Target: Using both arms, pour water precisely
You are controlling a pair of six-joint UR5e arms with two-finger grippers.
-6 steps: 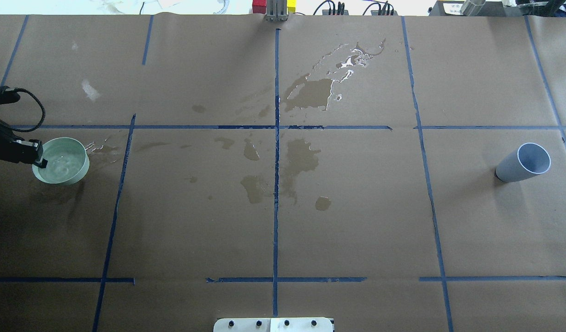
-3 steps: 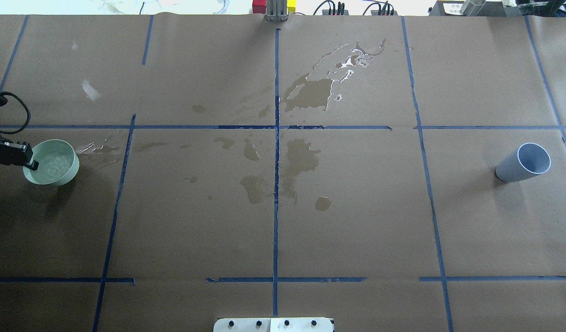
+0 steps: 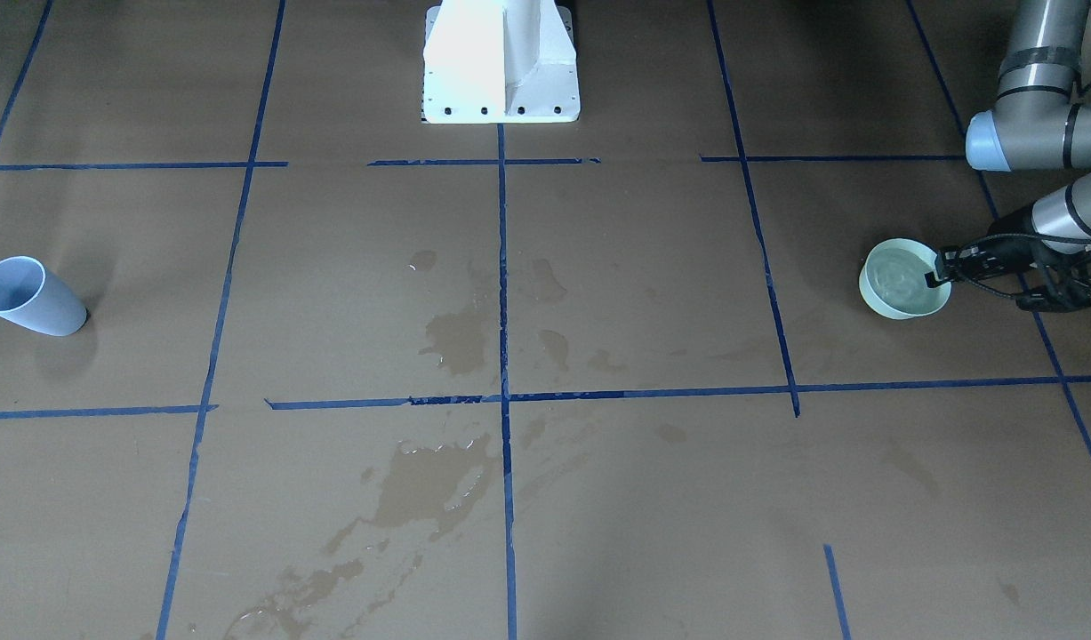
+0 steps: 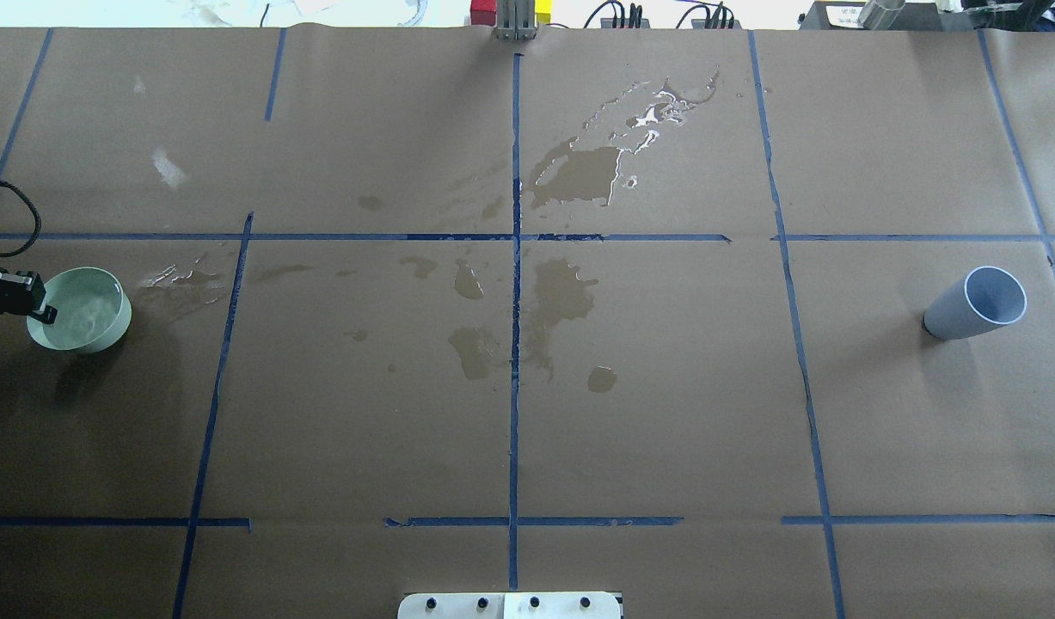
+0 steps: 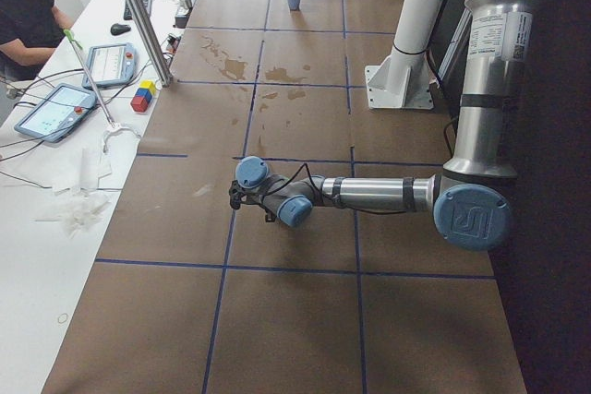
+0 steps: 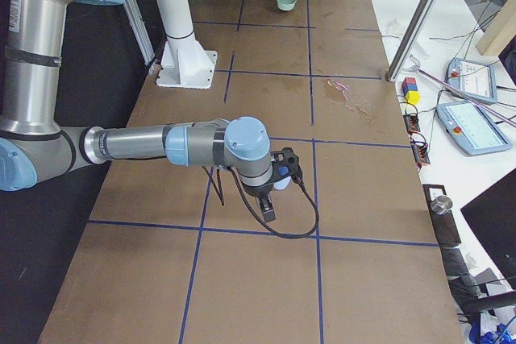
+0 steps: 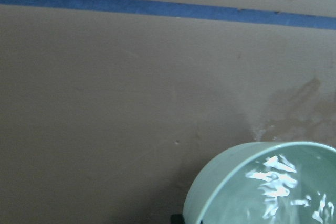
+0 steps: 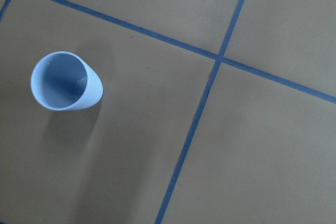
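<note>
My left gripper [image 4: 42, 308] is shut on the rim of a pale green bowl [image 4: 82, 323] at the table's far left. The bowl holds clear rippling water [image 4: 84, 316]. Its offset shadow suggests that it hangs a little above the paper. The bowl [image 3: 901, 286], the left gripper [image 3: 934, 271] and the silver-grey left arm [image 3: 1043, 133] also show in the front-facing view. The left wrist view shows the bowl's rim [image 7: 226, 174] and the water [image 7: 283, 187]. An empty pale blue cup [image 4: 974, 305] stands upright at the far right, and shows in the right wrist view [image 8: 65, 81]. My right gripper [image 6: 261, 197] hovers above it; I cannot tell whether it is open or shut.
Dark wet stains [image 4: 570, 176] spread over the brown paper around the table's middle, and blue tape lines cross it. The white pedestal [image 3: 501, 62] stands at the robot's side. A metal post [image 5: 138, 16], coloured blocks [image 5: 143, 96], tablets and a seated operator [image 5: 23, 16] are along the far side.
My left gripper has carried the bowl steadily to the left, toward the table's left edge, with the water rippling. The blue cup has not moved.
</note>
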